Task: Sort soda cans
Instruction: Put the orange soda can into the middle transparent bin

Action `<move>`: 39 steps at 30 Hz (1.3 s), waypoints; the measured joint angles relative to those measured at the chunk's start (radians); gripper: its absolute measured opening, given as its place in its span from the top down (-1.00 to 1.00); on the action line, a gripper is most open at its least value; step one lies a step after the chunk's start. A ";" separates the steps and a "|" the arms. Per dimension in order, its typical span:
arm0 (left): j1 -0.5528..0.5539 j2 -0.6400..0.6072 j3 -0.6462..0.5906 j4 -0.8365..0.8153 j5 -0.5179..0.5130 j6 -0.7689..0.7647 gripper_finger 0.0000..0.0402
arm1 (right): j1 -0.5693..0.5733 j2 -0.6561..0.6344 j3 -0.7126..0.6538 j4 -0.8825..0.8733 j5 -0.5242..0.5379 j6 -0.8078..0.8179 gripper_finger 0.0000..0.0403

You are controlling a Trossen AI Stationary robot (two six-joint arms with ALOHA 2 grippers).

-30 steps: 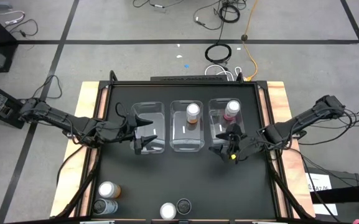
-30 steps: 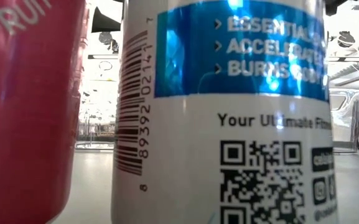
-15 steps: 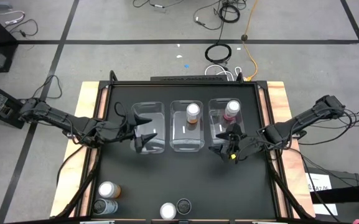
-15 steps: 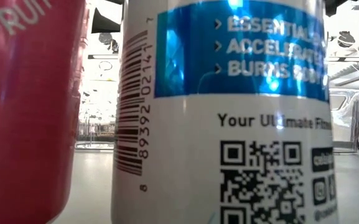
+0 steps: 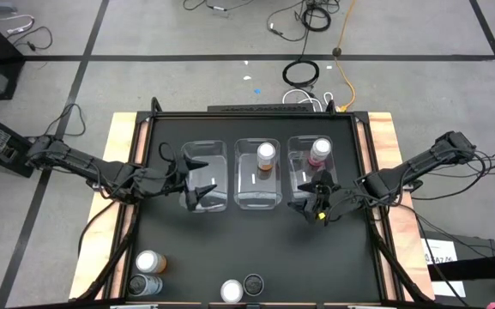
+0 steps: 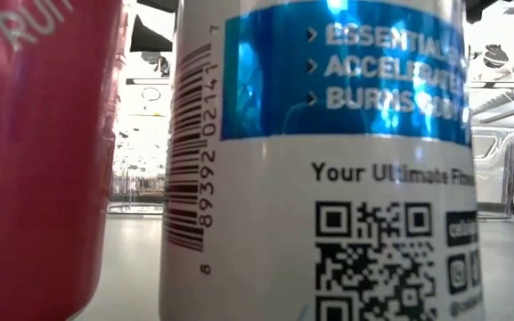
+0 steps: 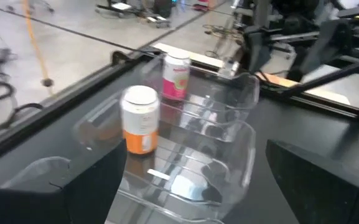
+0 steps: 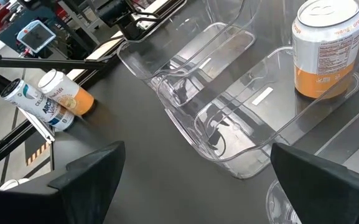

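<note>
Three clear bins stand side by side mid-table. The left bin (image 5: pixel 204 176) holds nothing. The middle bin (image 5: pixel 257 176) holds an upright orange can (image 5: pixel 266 155), which also shows in the left wrist view (image 7: pixel 140 118) and the right wrist view (image 8: pixel 325 50). The right bin (image 5: pixel 309 172) holds an upright pink can (image 5: pixel 320 152) (image 7: pixel 176 74). My left gripper (image 5: pixel 197 182) (image 7: pixel 185 186) is open over the left bin. My right gripper (image 5: pixel 314 197) (image 8: pixel 198 180) is open at the right bin's near end. Neither holds anything.
Several cans stand by the table's near edge: an orange one (image 5: pixel 150 262) and a silver one (image 5: pixel 144 283) at the near left, and a light-topped one (image 5: pixel 232 291) beside a dark-topped one (image 5: pixel 253 283) at the near middle. A pink can (image 6: pixel 34 160) and a white-and-blue can (image 6: pixel 328 160) fill the low view.
</note>
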 joint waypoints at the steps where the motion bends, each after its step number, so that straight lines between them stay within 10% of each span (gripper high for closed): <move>1: 0.000 0.000 0.000 0.000 0.017 0.000 -0.95 | 0.000 0.000 0.000 0.000 0.000 0.000 -0.95; 18: -0.001 -0.024 0.035 -0.022 0.134 -0.210 -0.95 | 0.000 0.000 0.001 -0.038 -0.001 -0.165 -0.95; 28: -0.002 -0.006 0.384 -0.535 0.047 -0.243 -0.95 | 0.004 0.000 0.001 -0.227 -0.013 -0.214 -0.95; 39: -0.100 0.134 0.704 -1.052 0.053 -0.602 -0.95 | 0.118 -0.001 0.001 -0.343 -0.028 -0.185 -0.95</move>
